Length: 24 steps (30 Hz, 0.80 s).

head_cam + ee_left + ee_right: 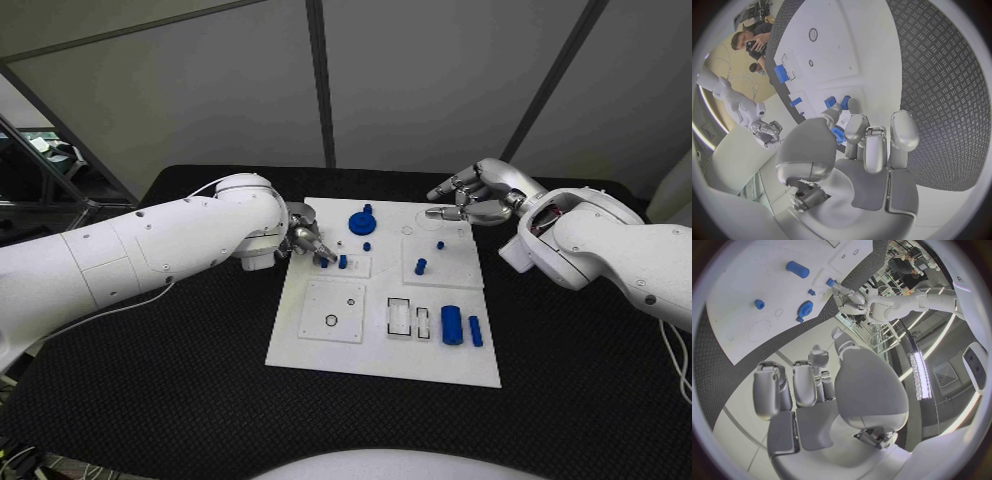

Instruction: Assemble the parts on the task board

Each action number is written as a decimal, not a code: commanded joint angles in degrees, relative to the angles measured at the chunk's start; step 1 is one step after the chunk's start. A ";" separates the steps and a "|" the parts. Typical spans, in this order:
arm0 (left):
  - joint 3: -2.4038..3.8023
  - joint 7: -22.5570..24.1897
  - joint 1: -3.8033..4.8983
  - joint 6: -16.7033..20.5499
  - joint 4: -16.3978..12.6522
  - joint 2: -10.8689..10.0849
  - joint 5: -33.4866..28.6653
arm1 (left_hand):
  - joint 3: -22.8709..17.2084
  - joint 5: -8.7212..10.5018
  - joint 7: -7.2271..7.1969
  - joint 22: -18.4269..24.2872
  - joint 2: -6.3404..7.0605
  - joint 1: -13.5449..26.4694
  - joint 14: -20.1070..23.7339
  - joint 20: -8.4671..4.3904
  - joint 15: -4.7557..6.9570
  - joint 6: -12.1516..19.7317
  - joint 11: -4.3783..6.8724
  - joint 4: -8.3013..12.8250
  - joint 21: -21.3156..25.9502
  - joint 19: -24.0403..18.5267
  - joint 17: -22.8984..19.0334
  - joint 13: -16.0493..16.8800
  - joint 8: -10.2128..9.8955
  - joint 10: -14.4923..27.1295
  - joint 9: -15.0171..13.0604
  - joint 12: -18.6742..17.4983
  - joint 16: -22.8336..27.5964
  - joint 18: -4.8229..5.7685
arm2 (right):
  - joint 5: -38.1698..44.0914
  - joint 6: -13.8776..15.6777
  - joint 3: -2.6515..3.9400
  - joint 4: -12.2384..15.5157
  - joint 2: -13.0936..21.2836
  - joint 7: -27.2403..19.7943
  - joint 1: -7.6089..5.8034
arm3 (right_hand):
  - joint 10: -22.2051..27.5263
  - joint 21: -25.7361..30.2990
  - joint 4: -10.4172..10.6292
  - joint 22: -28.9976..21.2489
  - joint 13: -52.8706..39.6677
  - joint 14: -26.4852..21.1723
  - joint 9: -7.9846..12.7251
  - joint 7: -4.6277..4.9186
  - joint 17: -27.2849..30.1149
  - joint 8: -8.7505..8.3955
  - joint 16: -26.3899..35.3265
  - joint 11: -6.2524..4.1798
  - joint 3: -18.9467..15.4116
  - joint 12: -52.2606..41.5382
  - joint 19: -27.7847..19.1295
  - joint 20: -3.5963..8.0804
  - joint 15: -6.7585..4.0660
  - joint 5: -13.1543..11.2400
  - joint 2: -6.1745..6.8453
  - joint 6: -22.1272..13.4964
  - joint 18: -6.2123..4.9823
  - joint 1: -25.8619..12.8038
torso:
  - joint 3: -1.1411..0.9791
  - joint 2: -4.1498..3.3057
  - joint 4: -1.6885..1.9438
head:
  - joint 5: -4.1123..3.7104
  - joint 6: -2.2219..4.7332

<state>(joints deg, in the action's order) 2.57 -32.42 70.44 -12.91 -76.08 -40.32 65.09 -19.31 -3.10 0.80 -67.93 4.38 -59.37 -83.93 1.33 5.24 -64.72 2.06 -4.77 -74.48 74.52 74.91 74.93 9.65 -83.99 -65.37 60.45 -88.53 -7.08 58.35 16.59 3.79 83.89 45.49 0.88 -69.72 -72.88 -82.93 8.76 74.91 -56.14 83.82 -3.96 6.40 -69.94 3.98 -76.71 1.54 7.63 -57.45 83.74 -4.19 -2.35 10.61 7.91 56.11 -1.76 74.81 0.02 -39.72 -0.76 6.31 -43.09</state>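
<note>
Left hand (300,240) at board's left edge, fingers closed above a small blue part (837,134); second blue peg (342,262) just right of the fingertips. Right hand (473,198) hovering over board's far right corner, fingers curled in, nothing seen in them. Board (378,345) centred on black table (173,400). Blue knob (362,220) far centre, small pegs (420,266) mid-board, blue cylinder (451,325) and thin bar (476,330) near right, beside two rectangular slots (400,317).
</note>
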 commanded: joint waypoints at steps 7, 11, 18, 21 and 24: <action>-0.14 -0.08 -0.22 2.65 -0.18 -0.50 0.43 | 4.60 0.34 0.39 -0.25 2.64 1.31 -5.63 -0.22 0.18 -0.51 0.33 -5.01 0.06 0.46 13.56 5.64 0.15 -1.20 -0.84 -0.34 -0.02 1.74 | 0.11 -0.15 0.04 0.06 0.02 -0.67 -0.10 | -0.37 0.20 0.01 4.26 0.06 1.76 0.05 0.02 0.05 -0.19 0.29 0.05 -0.51 0.02 0.01 0.49 -0.34 0.03 0.12 0.51 -0.87 -0.37 | 0.01 0.03 0.01 | -0.04 0.30; -0.07 1.61 -0.23 6.58 -0.48 -1.07 -1.03 | 6.65 0.34 0.63 1.46 2.80 0.43 -5.24 -0.17 0.06 0.54 0.21 -6.43 1.45 -0.75 12.30 4.45 -0.63 -0.21 -0.78 -4.23 1.20 1.33 | 0.11 -0.11 0.04 -0.01 0.04 -0.68 -0.10 | -0.40 0.22 0.09 4.24 0.04 1.77 0.06 0.02 0.02 -0.20 0.29 0.06 -0.58 -0.03 0.01 0.48 -0.34 0.02 0.14 0.49 -0.88 -0.57 | -0.01 0.05 0.00 | -0.11 0.38; 0.47 5.38 -0.22 13.10 -0.74 -1.73 -6.21 | 12.21 0.29 3.10 5.74 3.18 -3.39 -4.37 1.19 -1.59 5.99 -1.86 -10.63 5.35 -3.78 9.72 -0.55 -5.98 4.45 4.30 -18.63 3.89 0.50 | 0.11 -0.11 0.03 -0.27 -0.02 -0.64 -0.10 | -0.39 0.23 0.10 4.23 0.06 1.78 0.06 0.02 -0.01 -0.20 0.27 0.06 -0.59 -0.01 0.00 0.48 -0.34 0.03 0.14 0.49 -0.88 -0.58 | 0.01 0.05 0.02 | -0.24 0.83; 0.82 7.09 -0.22 15.09 -1.04 -2.10 -7.52 | 13.94 0.29 3.44 8.32 2.80 -5.27 -3.72 1.65 -1.87 6.17 -2.23 -11.74 7.74 -5.55 7.99 -1.70 -6.07 5.30 6.40 -21.26 5.76 -0.15 | 0.11 -0.10 0.03 -0.33 -0.03 -0.63 -0.09 | -0.39 0.23 0.10 4.23 0.06 1.78 0.06 0.02 -0.01 -0.20 0.27 0.06 -0.59 -0.01 0.00 0.48 -0.34 0.03 0.14 0.49 -0.88 -0.58 | -0.02 0.05 0.01 | -0.27 0.88; 1.05 9.73 -0.21 16.69 -1.27 -2.40 -8.46 | 15.22 0.28 4.01 19.27 2.13 -6.85 0.23 2.24 -2.46 6.75 -2.96 -11.70 17.72 -13.86 0.03 -7.28 -6.11 10.60 8.42 -35.95 14.94 -2.35 | 0.11 -0.07 0.03 -0.36 -0.01 -0.61 -0.09 | -0.39 0.23 0.10 4.23 0.06 1.78 0.06 0.02 -0.01 -0.20 0.27 0.06 -0.59 -0.01 0.00 0.48 -0.34 0.03 0.14 0.49 -0.88 -0.58 | -0.04 0.04 0.05 | -0.40 1.02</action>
<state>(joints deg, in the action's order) 3.53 -27.56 70.15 -0.90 -77.12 -42.65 59.82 -4.32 -2.84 4.73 -50.53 6.52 -65.87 -83.57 3.46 2.94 -58.11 -0.79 -16.48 -58.54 62.12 74.33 68.65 3.77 -74.39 -57.30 27.28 -75.22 -7.13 58.36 16.59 3.78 83.51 45.47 0.83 -69.72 -72.88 -82.93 8.75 74.91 -56.16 83.82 -3.98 6.40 -69.94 3.98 -76.56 1.54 7.31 -57.45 83.74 -4.19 -2.35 10.61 7.97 56.12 -1.76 74.76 0.02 -39.63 -0.74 6.00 -42.14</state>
